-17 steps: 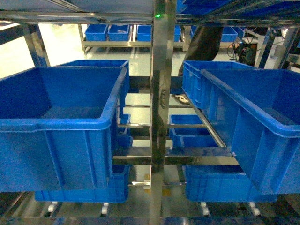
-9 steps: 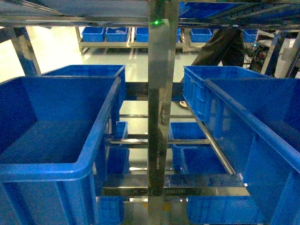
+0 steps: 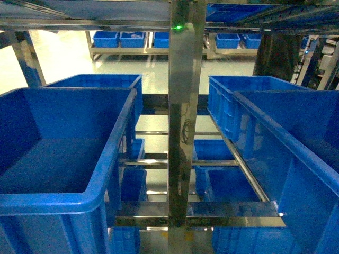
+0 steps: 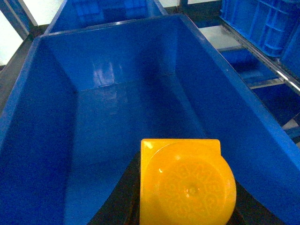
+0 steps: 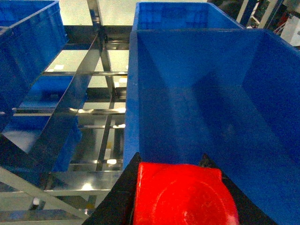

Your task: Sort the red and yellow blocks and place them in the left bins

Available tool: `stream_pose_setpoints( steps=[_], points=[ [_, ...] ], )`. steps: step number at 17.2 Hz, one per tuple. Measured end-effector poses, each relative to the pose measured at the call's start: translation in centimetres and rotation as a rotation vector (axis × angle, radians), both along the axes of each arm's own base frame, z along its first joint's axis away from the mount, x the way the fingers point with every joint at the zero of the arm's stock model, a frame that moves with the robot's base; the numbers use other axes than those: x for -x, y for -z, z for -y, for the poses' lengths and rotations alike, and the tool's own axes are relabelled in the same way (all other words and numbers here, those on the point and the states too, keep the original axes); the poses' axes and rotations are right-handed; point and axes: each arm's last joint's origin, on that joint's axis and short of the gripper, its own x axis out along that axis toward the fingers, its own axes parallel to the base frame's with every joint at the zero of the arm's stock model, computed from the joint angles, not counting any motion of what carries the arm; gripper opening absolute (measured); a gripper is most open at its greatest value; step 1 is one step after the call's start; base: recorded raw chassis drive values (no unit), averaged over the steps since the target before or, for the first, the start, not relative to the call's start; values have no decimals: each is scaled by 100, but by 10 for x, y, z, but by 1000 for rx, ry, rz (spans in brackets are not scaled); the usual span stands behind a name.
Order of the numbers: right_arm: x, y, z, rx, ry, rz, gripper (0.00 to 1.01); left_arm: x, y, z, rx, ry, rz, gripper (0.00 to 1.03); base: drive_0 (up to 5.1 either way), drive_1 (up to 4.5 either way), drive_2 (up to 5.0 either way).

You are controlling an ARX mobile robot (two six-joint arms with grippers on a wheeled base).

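1. The left arm carries the orange-yellow block (image 4: pixel 187 185), stud facing the wrist camera. The dark gripper shows only as shadowy shapes either side of it, so I can't tell how wide the jaws stand, only that they're clamped on the brick.

2. That block hangs right over the near end of the left bin (image 4: pixel 28 117). The crate's long axis runs straight away from the gripper, with its bare blue bottom stretching ahead and below. So for the yellow one, the target is basically straight down.

3. Right arm, same story: the red block (image 5: pixel 183 194) sits pinched between dark jaw parts at the bottom of its wrist view. But it's hovering over the right-hand crate (image 5: pixel 132 93), which looks like the wrong side for this task.

4. For red, the left bins lie off to the gripper's left, across the steel rack post (image 3: pixel 183 106) and the shelf rails (image 5: pixel 70 112). My guess is that arm needs a sideways carry before letting go.

5. In the head view neither gripper shows, just the near left crate (image 3: pixel 114 153), a second one behind it (image 3: pixel 95 80), and the right pair.

6. The room is a warehouse-type space: shiny pale floor (image 3: pixel 69 53), more blue crates on racks at the back (image 3: pixel 119 38), and crates on lower shelves.
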Motion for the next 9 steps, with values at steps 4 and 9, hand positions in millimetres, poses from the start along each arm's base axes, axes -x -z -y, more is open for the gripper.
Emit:
stream_pose_setpoints(
  steps=[4,9],
  points=[
    [0,0,0,0,0,0,28,0,0,0,0,0,0,27,0,0,0],
    [-7,4,11,36,46,-17,28,0,0,0,0,0,0,27,0,0,0]
  ],
)
